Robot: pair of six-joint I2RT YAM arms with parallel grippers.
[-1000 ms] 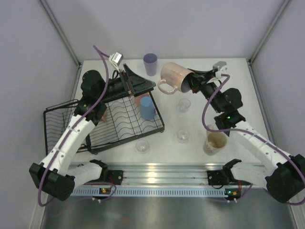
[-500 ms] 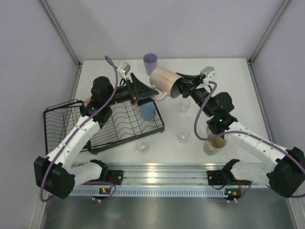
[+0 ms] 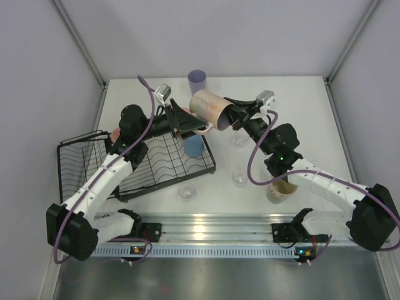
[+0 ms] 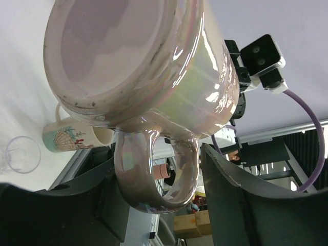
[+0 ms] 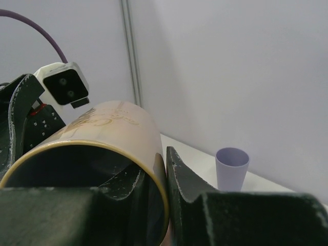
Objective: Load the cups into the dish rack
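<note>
Pink mug (image 3: pixel 208 107) — rim in tight right hand (image 3: pixel 224 117), handle within half-open left hand (image 4: pixel 156 200) — lavender tumbler (image 3: pixel 197 81) behind

Pink mug (image 3: pixel 209 107) sideways aloft, upper centre; lavender tumbler (image 3: pixel 197 81) upright above it; blue tumbler (image 3: pixel 194 145) inside black wire rack (image 3: pixel 156 165), left; cream mug (image 3: pixel 281 187), clear glasses (image 3: pixel 239 178) below

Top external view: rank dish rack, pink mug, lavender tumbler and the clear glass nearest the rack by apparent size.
1. dish rack
2. pink mug, held up nearer the camera, so it may look oversized
3. lavender tumbler
4. clear glass, only slightly smaller than the tumbler; close call
</note>
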